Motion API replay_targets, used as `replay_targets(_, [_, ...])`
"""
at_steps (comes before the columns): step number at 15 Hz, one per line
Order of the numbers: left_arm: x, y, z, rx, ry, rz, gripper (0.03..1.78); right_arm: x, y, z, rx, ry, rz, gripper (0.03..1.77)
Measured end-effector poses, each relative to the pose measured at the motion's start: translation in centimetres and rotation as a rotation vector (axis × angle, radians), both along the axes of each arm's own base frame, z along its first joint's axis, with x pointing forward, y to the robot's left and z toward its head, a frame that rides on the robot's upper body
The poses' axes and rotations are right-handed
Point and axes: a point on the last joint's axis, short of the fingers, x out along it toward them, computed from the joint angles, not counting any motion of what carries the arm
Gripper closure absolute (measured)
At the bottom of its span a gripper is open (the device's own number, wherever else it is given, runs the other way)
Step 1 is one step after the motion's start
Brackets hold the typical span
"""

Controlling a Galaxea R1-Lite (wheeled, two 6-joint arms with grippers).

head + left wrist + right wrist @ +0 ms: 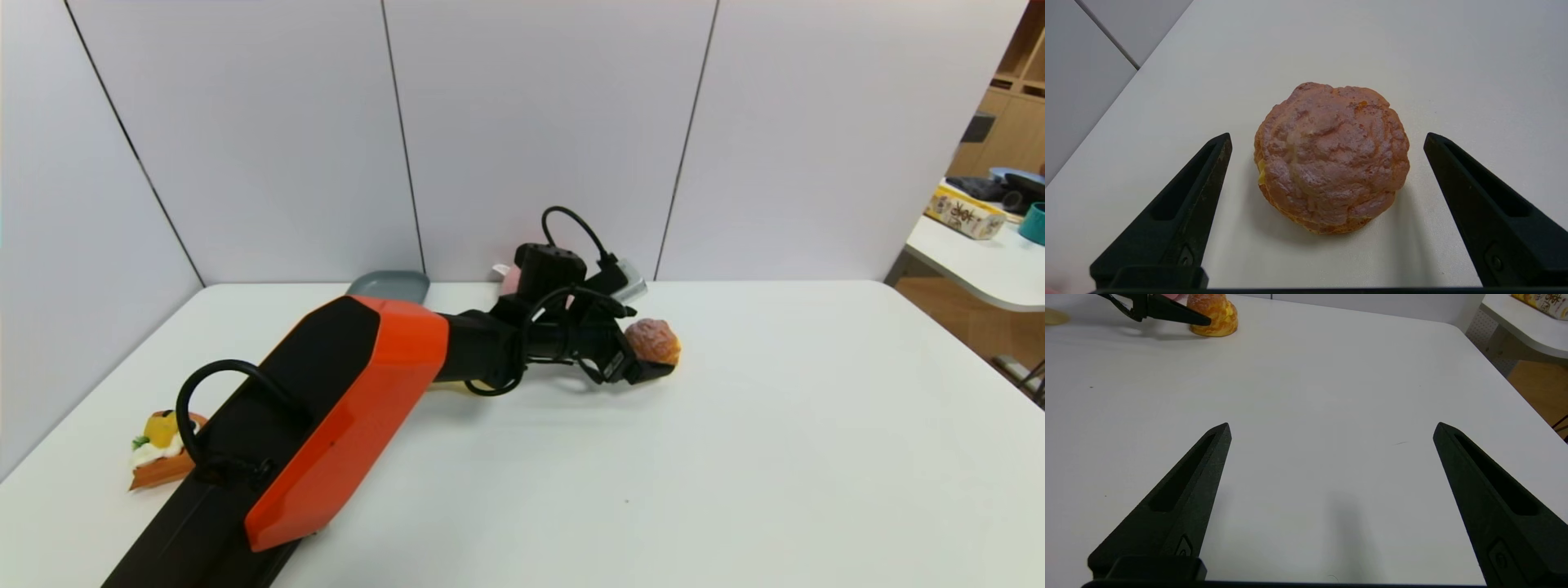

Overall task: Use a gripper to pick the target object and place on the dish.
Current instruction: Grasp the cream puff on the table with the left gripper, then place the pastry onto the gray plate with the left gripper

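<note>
- Risk, closing: I judge that my left claw, spread wide with a finger on either side of the puff, could shove it sideways if one finger meets it before the other; the gaps look roughly even in the left wrist view, so the error would come from a drift in the arm, not from the present line-up.
- Risk, squeeze: the puff looks soft and bumpy; too hard a pinch may dent it, too light a one may let it roll out when lifted. This is a guess from its surface only.
- Risk, carry: the dish sits at the far edge of the table, behind the left arm, with a pink thing just beside the claw's wrist. I expect a low swing toward the dish could knock that pink thing or catch the dish rim.
- Risk, bystander: a cake slice lies near the left arm's base, close to the elbow's path.
- Left claw: released, wide apart, holding nothing; I cannot tell whether either finger touches the puff, though clear table shows on both sides in the left wrist view.
- Puff: resting on the table mid-way across, between the left claw's fingers, well apart from the dish.
- Right claw: released, wide, holding nothing, parked over bare table well apart from the puff.
</note>
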Motion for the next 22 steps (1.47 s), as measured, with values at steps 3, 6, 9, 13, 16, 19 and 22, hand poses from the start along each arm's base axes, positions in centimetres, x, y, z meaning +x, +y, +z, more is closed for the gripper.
replay_targets(3, [0.1,-0.2,-0.8,-0.001,0.011,0.002,0.12,0.0,0.0,0.0,0.000,0.000,0.000,0.09])
replay_targets(6, [0.2,-0.2,-1.3,0.005,0.019,0.001,0.12,0.0,0.0,0.0,-0.001,0.000,0.000,0.09])
replay_targets(9, [0.2,-0.3,-1.4,0.006,0.021,0.002,0.26,0.0,0.0,0.0,0.000,0.000,0.000,0.09])
replay_targets(13, [0.3,-0.3,-1.5,0.005,0.022,0.002,0.82,0.0,0.0,0.0,0.000,0.000,0.000,0.09])
replay_targets(16, [0.3,-0.3,-1.4,0.003,0.019,0.001,0.97,0.0,0.0,0.0,0.000,0.000,0.000,0.09])
replay_targets(19, [0.2,-0.2,-1.1,0.002,0.017,0.002,0.98,0.0,0.0,0.0,0.000,0.000,0.000,0.09])
replay_targets(22, [0.1,0.2,0.1,0.000,0.009,0.007,0.98,0.0,0.0,0.0,0.000,0.000,0.000,0.09])
